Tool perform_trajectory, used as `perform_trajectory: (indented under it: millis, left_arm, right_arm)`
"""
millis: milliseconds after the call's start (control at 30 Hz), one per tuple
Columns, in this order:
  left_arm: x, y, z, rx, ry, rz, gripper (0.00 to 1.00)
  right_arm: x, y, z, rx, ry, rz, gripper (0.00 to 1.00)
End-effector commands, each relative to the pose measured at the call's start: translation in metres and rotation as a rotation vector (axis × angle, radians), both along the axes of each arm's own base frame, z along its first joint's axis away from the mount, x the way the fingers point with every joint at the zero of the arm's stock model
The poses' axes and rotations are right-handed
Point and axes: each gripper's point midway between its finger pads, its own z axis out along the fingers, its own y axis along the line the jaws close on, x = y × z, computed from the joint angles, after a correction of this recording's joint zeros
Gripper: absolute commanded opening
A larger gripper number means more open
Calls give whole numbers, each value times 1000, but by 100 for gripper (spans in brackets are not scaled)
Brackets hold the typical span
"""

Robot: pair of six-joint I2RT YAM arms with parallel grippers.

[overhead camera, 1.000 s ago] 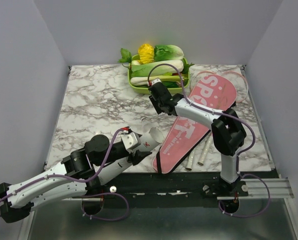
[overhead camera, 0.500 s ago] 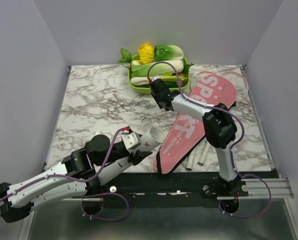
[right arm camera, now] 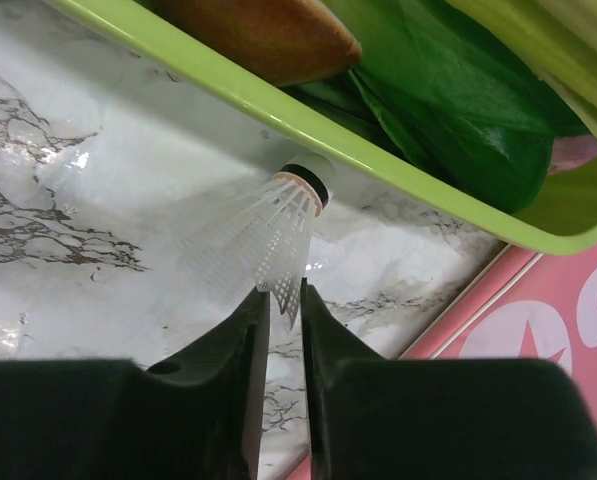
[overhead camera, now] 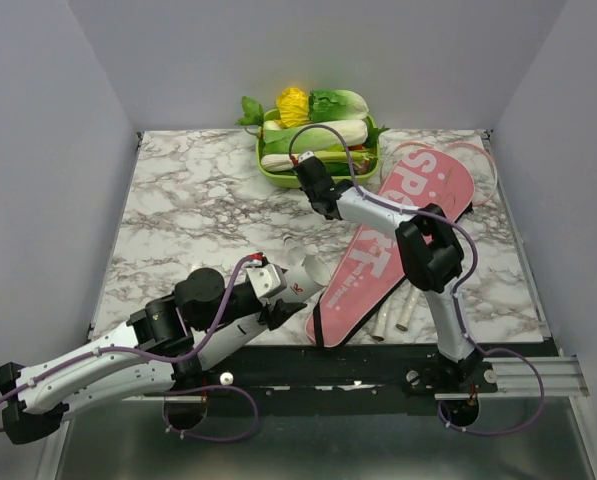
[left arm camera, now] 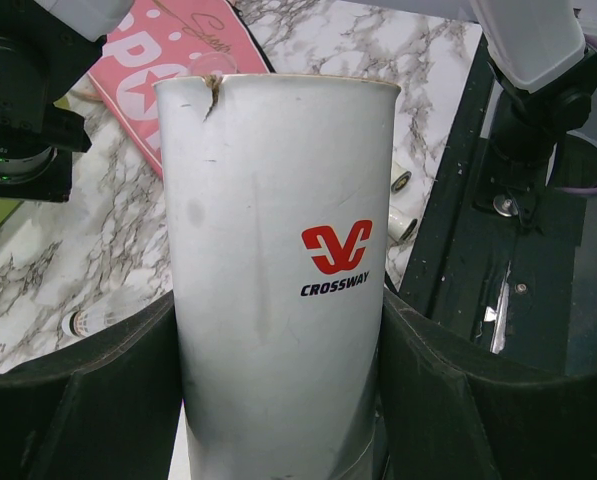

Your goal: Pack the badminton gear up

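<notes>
Marble worktop, we see our left pincer clamped around the white tube, our right pincer pinching a shuttlecock beside the green tray.

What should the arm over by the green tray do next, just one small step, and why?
Probably lift the shuttlecock straight up off the table. The right fingers look closed on the edge of its feathers, and its cork tip rests against the green tray. The left fingers hold the white tube with its open end free, likely where the shuttlecock goes.
</notes>
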Motion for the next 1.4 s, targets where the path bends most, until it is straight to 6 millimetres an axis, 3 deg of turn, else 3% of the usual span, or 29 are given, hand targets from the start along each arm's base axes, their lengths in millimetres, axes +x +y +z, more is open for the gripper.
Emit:
perform_trajectory:
  millis: [0, 200, 300, 333, 433, 467, 533, 567, 667, 767, 800, 900, 1200, 1300, 1367]
  left_arm:
    - [2, 2, -7, 7, 27, 25, 0]
    - [2, 2, -7, 7, 27, 25, 0]
    - [2, 2, -7, 7, 26, 23, 0]
    - [2, 2, -7, 7, 26, 24, 0]
    - [2, 3, -5, 4, 22, 27, 0]
    - [2, 3, -3, -1, 19, 27, 0]
    - [2, 3, -3, -3, 20, 29, 0]
    - [2, 4, -3, -3, 19, 29, 0]
    - [2, 3, -3, -2, 20, 24, 0]
    - [1, 2, -4, 4, 24, 18, 0]
    - [0, 2, -5, 5, 25, 14, 0]
    - [-2, -2, -9, 18, 33, -9, 0]
    - [-14, -12, -16, 45, 65, -93, 0]
    - [-20, -14, -17, 46, 71, -127, 0]
    - [-22, -15, -17, 46, 75, -142, 0]
  right_arm:
    - [13, -5, -4, -30, -23, -24, 23]
    - [14, -12, -2, -61, -35, -38, 2]
    - [9, -15, 10, -40, -47, -43, 1]
    - [7, -15, 26, -17, -68, -45, 1]
    - [-10, -24, 35, 23, -52, -63, 1]
    - [-20, -27, 47, 65, -57, -72, 1]
    - [-36, -34, 51, 79, -21, -77, 1]
    - [-44, -37, 69, 132, -33, -99, 1]
    - [-77, -43, 69, 179, 61, -81, 1]
    - [-109, -51, 87, 241, 104, -60, 1]
    - [-118, -51, 105, 291, 97, -37, 1]
    - [-144, -50, 122, 350, 146, 20, 1]
    - [-221, -50, 227, 568, 173, 249, 1]
    - [-251, -51, 252, 619, 208, 341, 1]
    - [-270, -56, 256, 622, 253, 377, 1]
